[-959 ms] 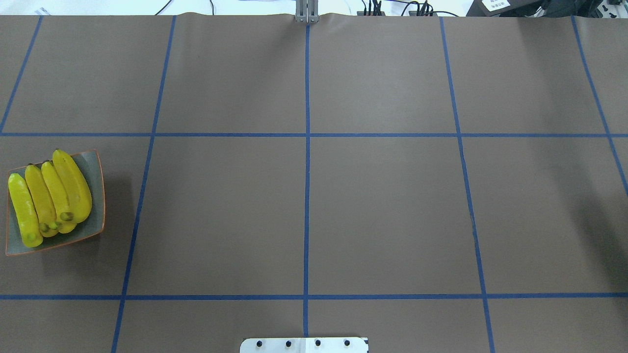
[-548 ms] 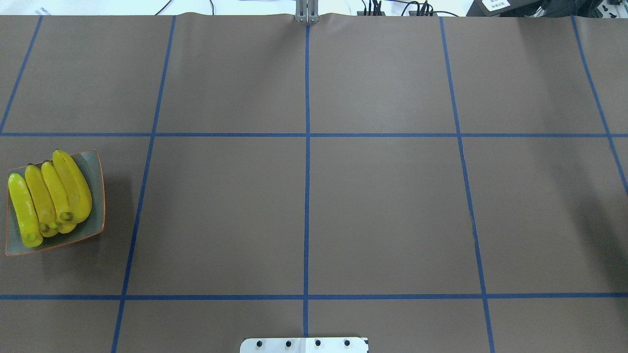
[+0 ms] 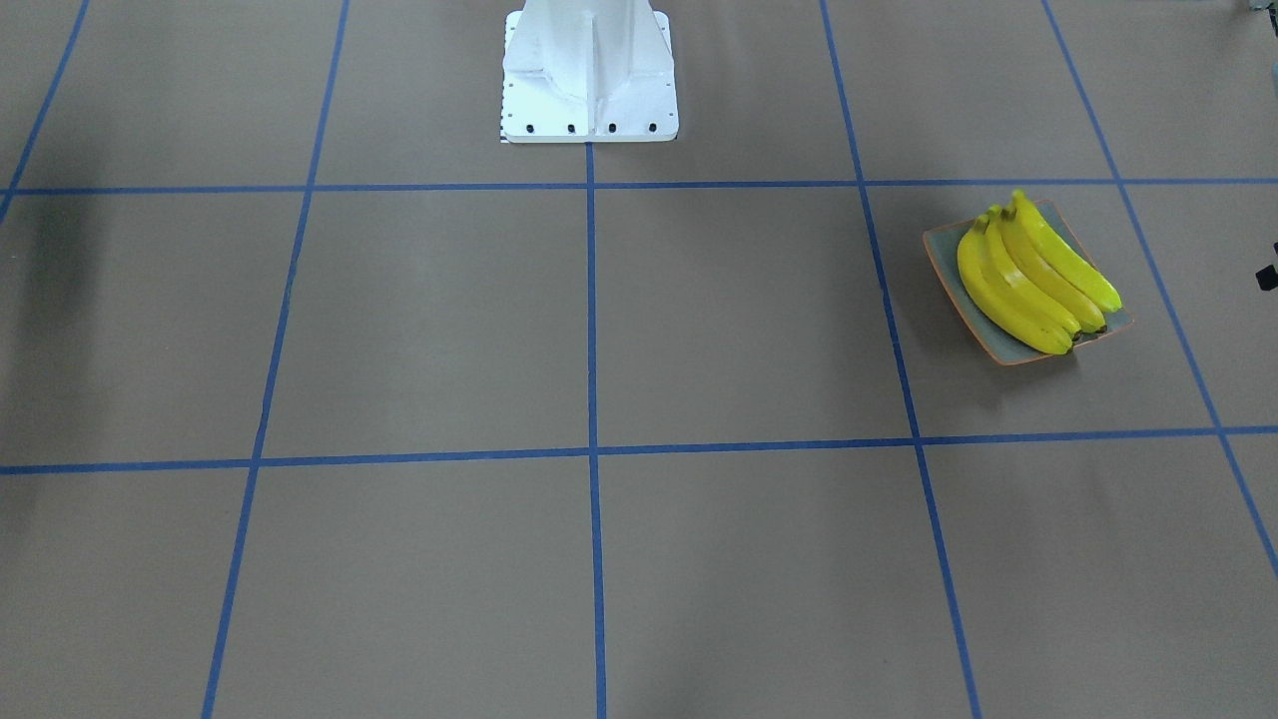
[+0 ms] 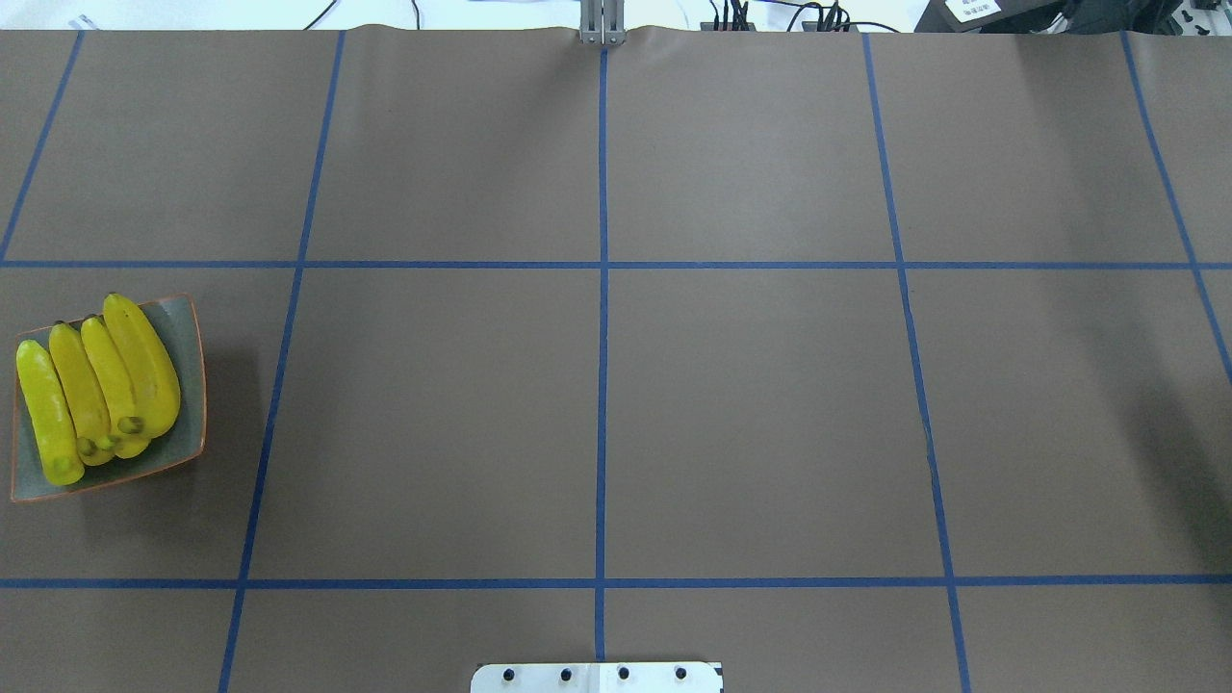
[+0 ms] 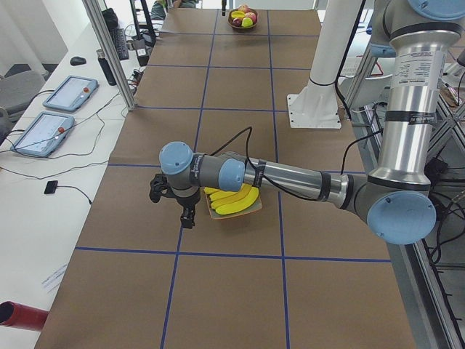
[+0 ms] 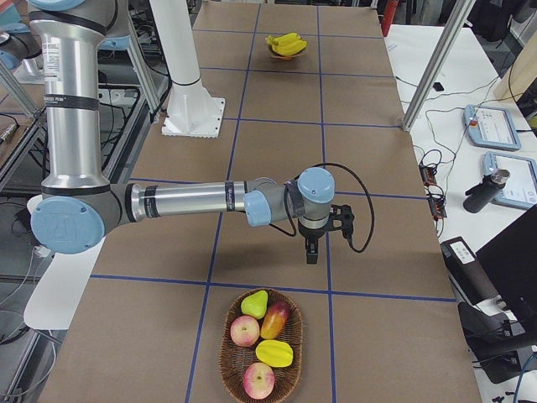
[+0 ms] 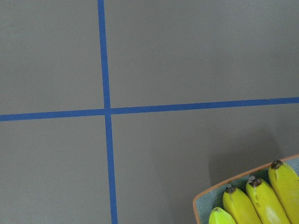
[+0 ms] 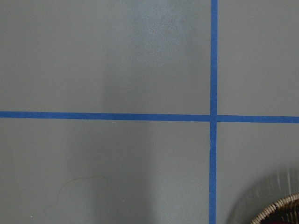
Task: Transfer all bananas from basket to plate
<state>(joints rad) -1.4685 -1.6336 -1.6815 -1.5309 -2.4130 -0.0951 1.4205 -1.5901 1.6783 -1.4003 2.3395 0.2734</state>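
Note:
Several yellow bananas (image 4: 96, 390) lie side by side on the grey-green plate (image 4: 191, 385) with its orange rim, at the table's left end. The bananas (image 3: 1033, 285) fill most of the plate (image 3: 998, 350). In the left wrist view, banana tips (image 7: 261, 200) and a plate corner (image 7: 205, 201) show at the bottom right. My left gripper (image 5: 186, 214) hangs just beyond the plate's outer side; it is open. The wicker basket (image 6: 224, 348) holds other fruit and no banana that I can see. My right gripper (image 6: 312, 250) hovers just short of it, open.
The table is brown paper with blue tape lines. The white robot base (image 3: 589, 80) stands at the middle of the robot's side. Tablets, a bottle and cables lie on the side desk (image 6: 503, 168). The basket rim (image 8: 280, 209) shows in the right wrist view.

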